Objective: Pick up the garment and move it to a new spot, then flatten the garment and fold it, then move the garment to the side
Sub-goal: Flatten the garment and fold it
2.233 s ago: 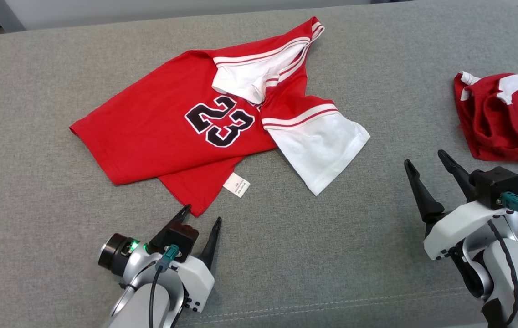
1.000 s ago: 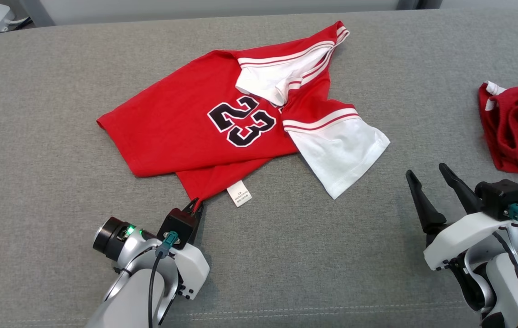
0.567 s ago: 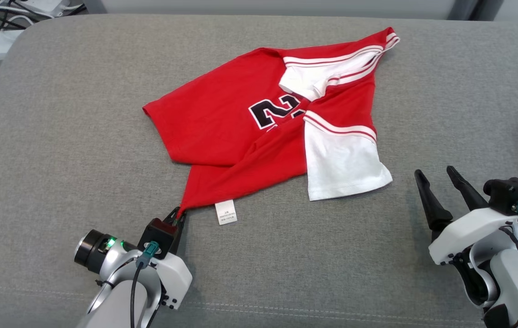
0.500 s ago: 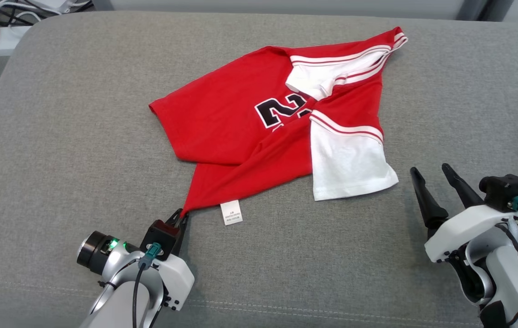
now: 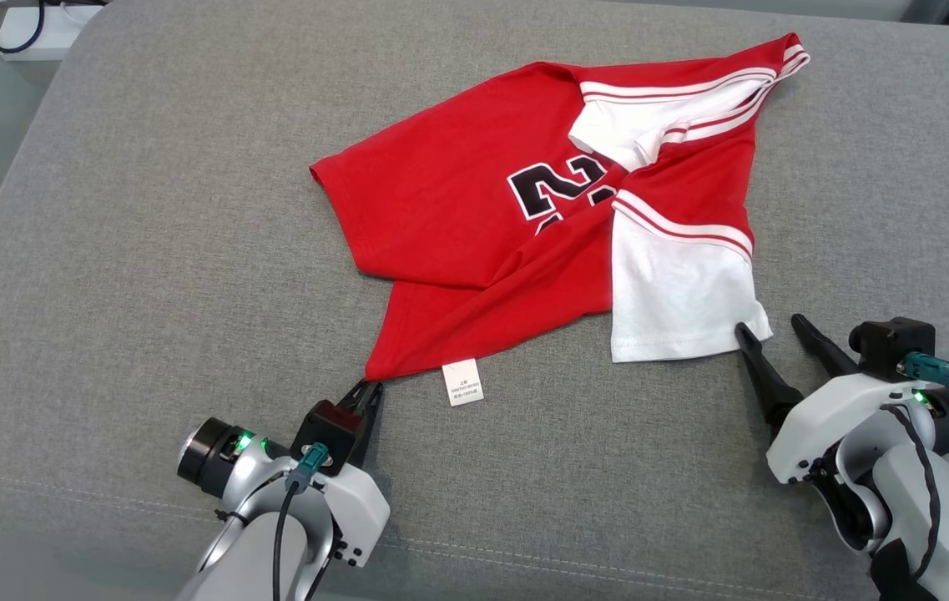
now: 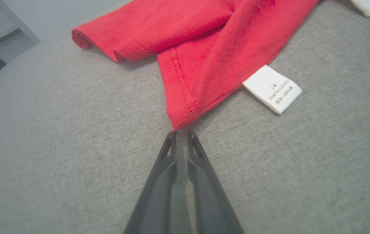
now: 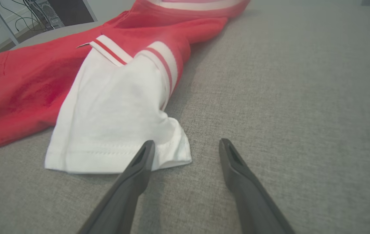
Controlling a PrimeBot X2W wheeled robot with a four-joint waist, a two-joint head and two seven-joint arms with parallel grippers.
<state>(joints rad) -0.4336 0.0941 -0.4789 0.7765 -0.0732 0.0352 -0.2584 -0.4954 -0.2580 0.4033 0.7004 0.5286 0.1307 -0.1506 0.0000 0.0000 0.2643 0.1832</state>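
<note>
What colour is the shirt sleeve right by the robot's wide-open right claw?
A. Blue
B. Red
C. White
C: the sleeve lying at the right gripper is plain white, with red stripes only further up, where it meets the red shirt.

Bare grey cushion (image 5: 148, 292) lies free left of the garment (image 5: 474, 209) and between both tools. The care label (image 5: 462, 383) juts out beside the left tool (image 5: 371, 391); the white sleeve (image 5: 678, 292) meets the right tool (image 5: 768, 324) at one finger.
</note>
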